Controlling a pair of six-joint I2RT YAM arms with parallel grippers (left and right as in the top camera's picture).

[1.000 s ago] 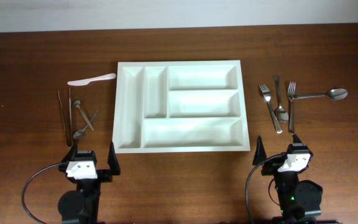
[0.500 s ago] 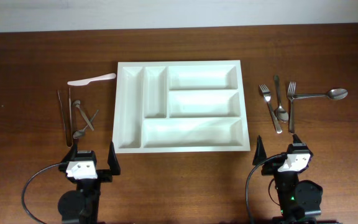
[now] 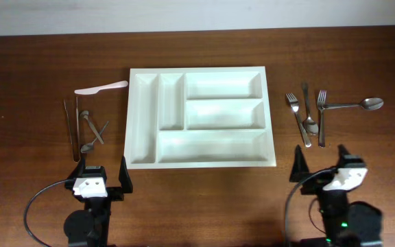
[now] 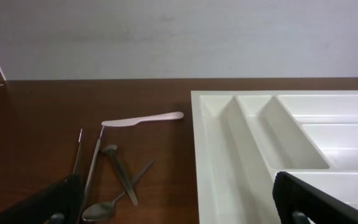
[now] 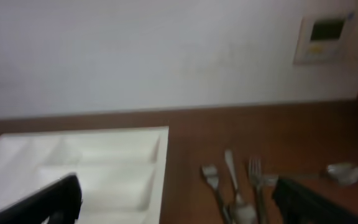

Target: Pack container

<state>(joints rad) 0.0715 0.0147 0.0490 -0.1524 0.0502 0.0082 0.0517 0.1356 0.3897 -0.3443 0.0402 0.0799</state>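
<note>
**Right arm slides to the right**

Right gripper [image 3: 321, 158] now sits further to the right than it did a moment ago, and a bit higher above the table. It is just past the near right corner of the container [image 3: 204, 165]. Nothing else has moved. The right wrist picture is blurry.

The right gripper's two fingers are spread wide apart and they hold nothing. The left gripper [image 3: 100, 171] is spread wide too, and it holds nothing. It sits near the near left corner of the container.

The container is a big white cutlery tray. It lies flat in the middle of the brown table, between the two heaps of cutlery. Its two thin slots are on the left side and its three long slots run across.

To the left of the tray lies a white plastic knife [image 3: 101, 87], close to the far left corner. Below it are a pair of long thin metal tongs, and two small spoons [image 3: 91, 129] that cross each other.

To the right of the tray lie two forks [image 3: 298, 120] with a spoon [image 3: 308, 110] between them. A bigger spoon [image 3: 355, 105] lies crosswise, and its handle touches the right fork near the prongs. All of them rest on the table, apart from the tray.
</note>
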